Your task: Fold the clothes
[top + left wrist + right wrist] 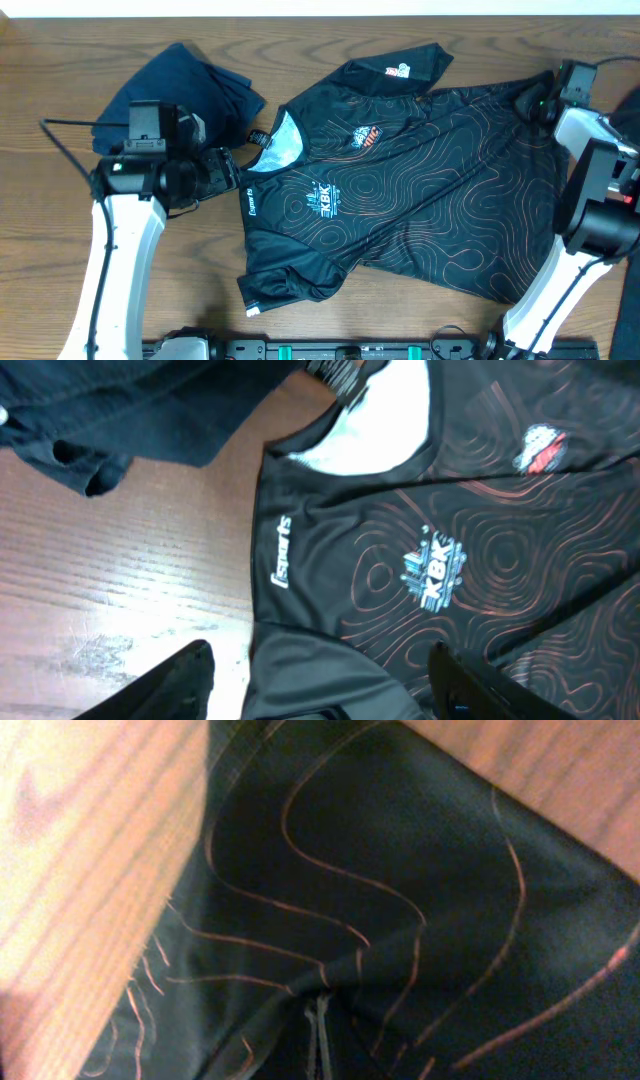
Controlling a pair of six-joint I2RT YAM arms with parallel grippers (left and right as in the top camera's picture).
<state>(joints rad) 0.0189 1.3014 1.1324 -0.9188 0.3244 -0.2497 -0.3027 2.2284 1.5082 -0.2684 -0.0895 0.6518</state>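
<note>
The black jersey with thin orange contour lines lies spread on the wooden table, its light-blue collar to the left. My left gripper is open beside the collar and shoulder. In the left wrist view its fingers straddle the sleeve of the jersey. My right gripper sits at the far right corner of the jersey. In the right wrist view its fingertips are pinched together on a fold of the jersey.
A dark navy garment lies crumpled at the back left, next to my left arm; it also shows in the left wrist view. Bare wooden table lies in front of the jersey.
</note>
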